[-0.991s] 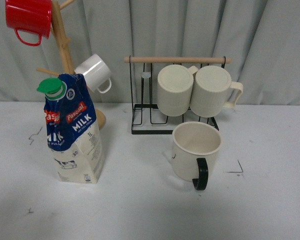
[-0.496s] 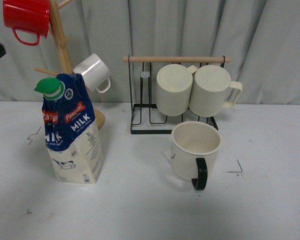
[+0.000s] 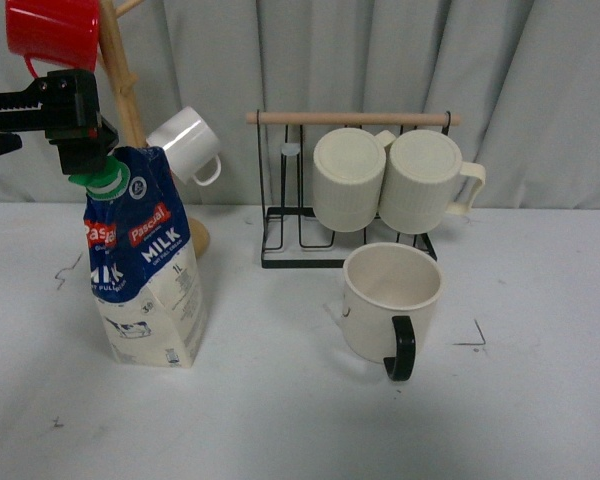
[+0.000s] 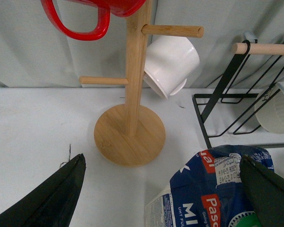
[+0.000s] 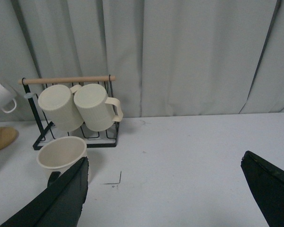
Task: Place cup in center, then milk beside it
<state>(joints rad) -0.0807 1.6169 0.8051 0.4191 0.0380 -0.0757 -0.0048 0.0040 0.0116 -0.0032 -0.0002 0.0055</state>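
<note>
Left gripper hangs just above the milk cap, fingers spread wide either side of the carton top, likely lined up for a tilted grab. Milk upright, in front of mug tree, well left of the cup. Cup upright on the center patch, right of its middle, handle facing camera, so cup step looks done, milk next. Right gripper spread, empty, apart from cup
</note>
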